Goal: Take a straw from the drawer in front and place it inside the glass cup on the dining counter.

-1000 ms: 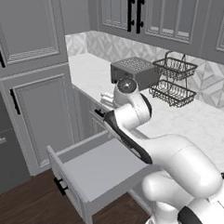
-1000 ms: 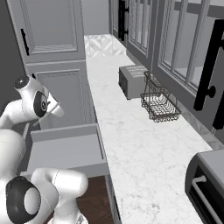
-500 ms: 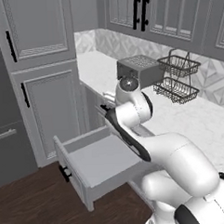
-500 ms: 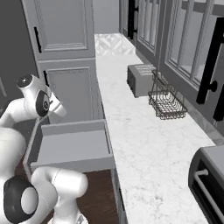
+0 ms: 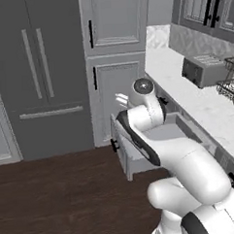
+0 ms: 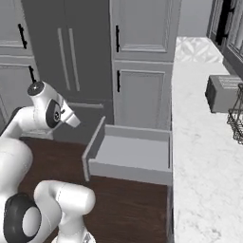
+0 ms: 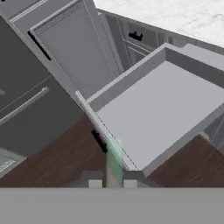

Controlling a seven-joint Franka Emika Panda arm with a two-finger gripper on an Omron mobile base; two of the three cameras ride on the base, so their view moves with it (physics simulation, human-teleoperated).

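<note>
Centre of the right base view: the drawer (image 6: pixel 130 154) stands pulled out from the cabinet run, its grey floor bare and walls low. Right of it the marble desk (image 6: pixel 201 142) runs up the frame, carrying a toaster (image 6: pixel 223 92) and a black wire rack (image 6: pixel 236 121) at the right edge. Tall grey cabinet doors (image 6: pixel 142 61) stand behind the drawer; dark wood floor (image 6: pixel 123 204) fills the lower frame.

Left base view: white arm crosses mid-frame in front of the drawer (image 5: pixel 140 147), hiding most of its inside.

Hand view: pincer (image 7: pixel 113 180) at bottom centre, tips drawn narrow onto the straw (image 7: pixel 114 159), a pale green stick rising from between them. The straw overlaps the drawer's front panel (image 7: pixel 105 131) near its black handle (image 7: pixel 99 141); it hangs above, contact not discernible.

Open floor lies left and below the drawer; desk edge bounds the right side.
</note>
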